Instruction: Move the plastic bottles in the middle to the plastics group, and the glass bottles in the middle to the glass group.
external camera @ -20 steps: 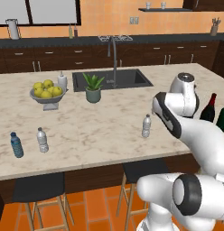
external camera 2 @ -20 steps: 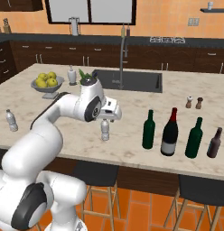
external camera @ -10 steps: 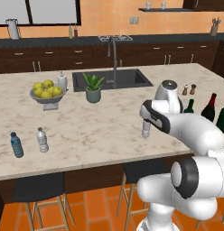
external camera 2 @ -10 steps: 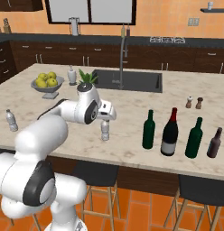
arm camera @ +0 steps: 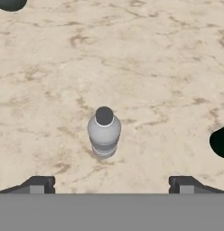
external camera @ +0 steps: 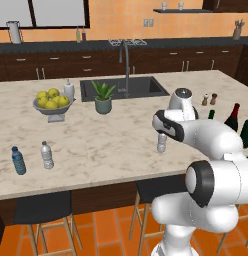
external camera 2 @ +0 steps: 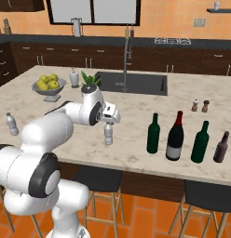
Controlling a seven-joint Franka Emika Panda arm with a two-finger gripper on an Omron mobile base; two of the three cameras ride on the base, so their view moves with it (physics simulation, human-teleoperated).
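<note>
A small clear greyish plastic bottle (external camera: 161, 142) (external camera 2: 108, 134) with a dark grey cap stands upright mid-counter. My gripper (external camera: 163, 133) (external camera 2: 109, 122) (arm camera: 111, 186) hangs just above it, pointing down, open and holding nothing. From the hand view I look down on the bottle (arm camera: 104, 132), its cap between and ahead of the wide-apart fingertips (arm camera: 38, 185). To the right stand a slim dark green bottle (external camera 2: 153, 134), a black wine bottle (external camera 2: 175, 136) (external camera: 232, 118) with a red neck, and another green bottle (external camera 2: 200, 142). Far left stand a blue bottle (external camera: 18, 160) and a clear one (external camera: 46, 154) (external camera 2: 12, 124).
A small brown bottle (external camera 2: 222, 147) stands at the right end. Salt and pepper shakers (external camera 2: 200, 105) sit behind the glass bottles. A fruit bowl (external camera: 53, 103), a potted plant (external camera: 103, 97) and the sink (external camera: 121, 88) with its faucet lie at the back. Stools stand below the counter's front edge.
The arm has swung leftward and the hand has settled over the small clear bottle. The jaws stayed open and the bottles have not moved.
</note>
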